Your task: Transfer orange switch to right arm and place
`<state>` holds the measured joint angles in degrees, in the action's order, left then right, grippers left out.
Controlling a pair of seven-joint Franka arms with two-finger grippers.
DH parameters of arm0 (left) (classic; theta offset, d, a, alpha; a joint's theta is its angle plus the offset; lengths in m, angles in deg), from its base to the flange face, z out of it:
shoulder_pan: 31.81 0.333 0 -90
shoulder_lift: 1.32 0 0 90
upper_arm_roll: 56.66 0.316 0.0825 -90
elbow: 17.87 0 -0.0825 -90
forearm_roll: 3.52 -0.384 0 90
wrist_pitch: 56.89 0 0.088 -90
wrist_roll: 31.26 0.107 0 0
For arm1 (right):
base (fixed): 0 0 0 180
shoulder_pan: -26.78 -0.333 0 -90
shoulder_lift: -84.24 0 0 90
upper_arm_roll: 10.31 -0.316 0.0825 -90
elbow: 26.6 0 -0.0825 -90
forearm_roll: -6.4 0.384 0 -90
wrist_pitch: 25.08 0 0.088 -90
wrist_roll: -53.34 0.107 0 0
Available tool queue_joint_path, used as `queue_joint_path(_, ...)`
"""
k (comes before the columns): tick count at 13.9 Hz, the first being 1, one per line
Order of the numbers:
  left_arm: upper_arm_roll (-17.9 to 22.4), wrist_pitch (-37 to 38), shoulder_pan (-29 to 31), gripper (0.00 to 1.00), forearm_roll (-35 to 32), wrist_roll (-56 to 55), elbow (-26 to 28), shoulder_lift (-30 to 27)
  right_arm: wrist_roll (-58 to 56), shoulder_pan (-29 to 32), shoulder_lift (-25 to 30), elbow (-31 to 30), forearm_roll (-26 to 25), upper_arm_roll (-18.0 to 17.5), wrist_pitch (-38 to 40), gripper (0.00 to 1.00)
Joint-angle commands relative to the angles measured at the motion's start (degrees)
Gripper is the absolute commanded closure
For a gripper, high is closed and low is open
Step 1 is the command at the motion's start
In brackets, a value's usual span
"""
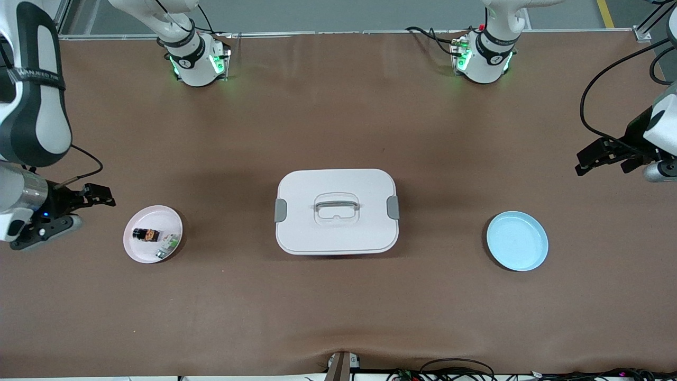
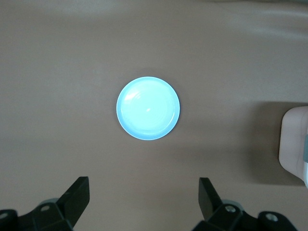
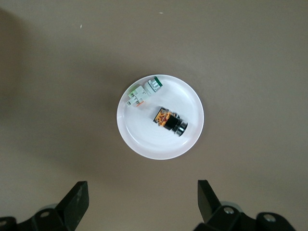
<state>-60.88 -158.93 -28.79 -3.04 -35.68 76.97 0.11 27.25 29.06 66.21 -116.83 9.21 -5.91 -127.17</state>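
The orange switch (image 1: pixel 146 234), a tiny black block with an orange middle, lies on a pink plate (image 1: pixel 153 214) toward the right arm's end of the table. It also shows in the right wrist view (image 3: pixel 169 120) on that plate (image 3: pixel 159 144). My right gripper (image 1: pixel 100 197) hangs open and empty over the bare table beside the pink plate, and its own view (image 3: pixel 142 192) shows the jaws wide apart. My left gripper (image 1: pixel 587 161) hangs open and empty (image 2: pixel 143 192) over the table near a blue plate (image 1: pixel 517 241).
A small white-and-green part (image 1: pixel 168 246) lies beside the switch on the pink plate (image 3: pixel 143 92). A white lidded box (image 1: pixel 336 211) with a handle stands mid-table, and its edge shows in the left wrist view (image 2: pixel 293 139). The blue plate (image 2: pixel 147 108) holds nothing.
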Motion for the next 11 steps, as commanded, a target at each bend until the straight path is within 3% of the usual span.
queue_joint_path(1,0.8,1.4,-1.1,0.0,0.5,0.0,-1.1,0.1,7.9,0.3,2.6,1.2,-0.4,-0.2,2.0,0.0)
queue_joint_path(5,1.0,1.4,-1.8,0.0,0.4,-0.1,-1.1,0.0,7.3,1.6,5.0,1.8,-1.0,0.3,4.3,0.0)
queue_joint_path(7,1.0,1.5,-1.9,0.0,0.4,-0.1,-1.2,0.0,7.9,2.6,5.1,1.5,1.6,0.1,4.3,0.0)
queue_joint_path(11,1.8,4.3,-2.7,0.0,0.1,0.1,-4.8,0.7,7.5,2.6,5.0,2.8,1.2,0.2,5.1,0.0)
